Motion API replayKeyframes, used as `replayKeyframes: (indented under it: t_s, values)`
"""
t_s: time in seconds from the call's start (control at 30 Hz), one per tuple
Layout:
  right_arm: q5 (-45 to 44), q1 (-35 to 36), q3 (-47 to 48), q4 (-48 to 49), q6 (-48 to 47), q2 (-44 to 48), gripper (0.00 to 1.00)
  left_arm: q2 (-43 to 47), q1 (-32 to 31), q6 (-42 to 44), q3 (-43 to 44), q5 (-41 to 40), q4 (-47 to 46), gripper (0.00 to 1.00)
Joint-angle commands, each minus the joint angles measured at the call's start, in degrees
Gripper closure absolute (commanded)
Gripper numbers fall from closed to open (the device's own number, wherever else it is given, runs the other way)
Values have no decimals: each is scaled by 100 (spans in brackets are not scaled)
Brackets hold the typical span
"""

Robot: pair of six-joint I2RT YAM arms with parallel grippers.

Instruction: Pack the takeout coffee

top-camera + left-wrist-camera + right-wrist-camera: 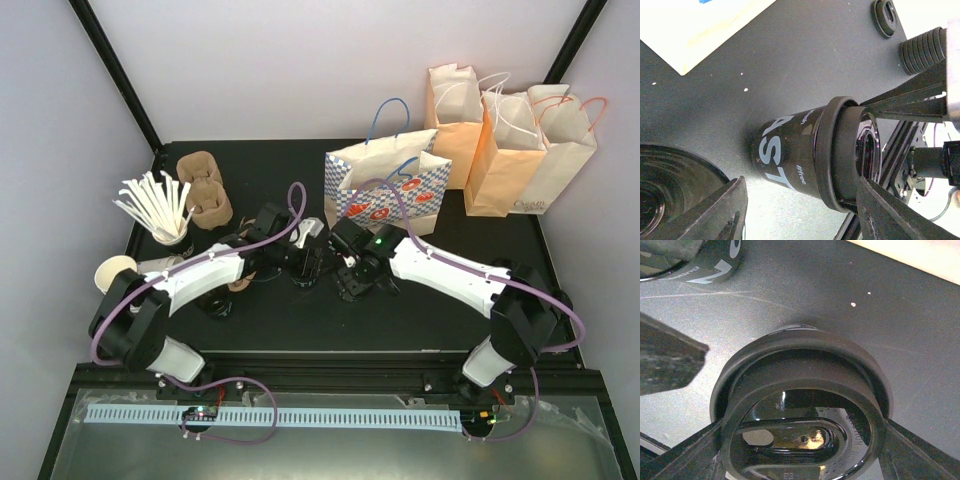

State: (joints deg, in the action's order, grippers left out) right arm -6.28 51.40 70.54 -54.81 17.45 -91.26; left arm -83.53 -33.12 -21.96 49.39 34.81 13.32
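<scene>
Round black lid sits nearest, pinched at its rim by the right gripper; the takeout coffee stands on the bench inside the left gripper, whose fingers are parted and not touching it; best to close squarely on the body below the lid, gently, cup upright; both arms reach low toward mid-bench.

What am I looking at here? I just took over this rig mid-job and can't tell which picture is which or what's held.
Two robot arms with two-finger grippers work over a black table. The wide picture looks down from above; the other two come from cameras on each wrist. At the back stand paper bags, at the left pulp cup carriers. The right gripper pinches the lid of the takeout coffee; the left gripper stands open around its body.
</scene>
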Motion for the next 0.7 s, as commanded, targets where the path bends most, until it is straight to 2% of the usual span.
replayKeyframes:
  t_s: [0.0,0.13,0.33,0.67]
  values:
    - [-57,4,-186,-290,-34,2,21,-215,-55,-209,296,425,-311,39]
    - [19,-24,-172,-2,-94,10,21,-442,-54,-312,457,544,-360,46]
    - [11,-60,-138,395,-103,-41,22,-695,-52,-152,828,140,100,52]
    - [-10,-85,-198,567,-107,-79,24,-1078,-49,-26,1065,98,456,72]
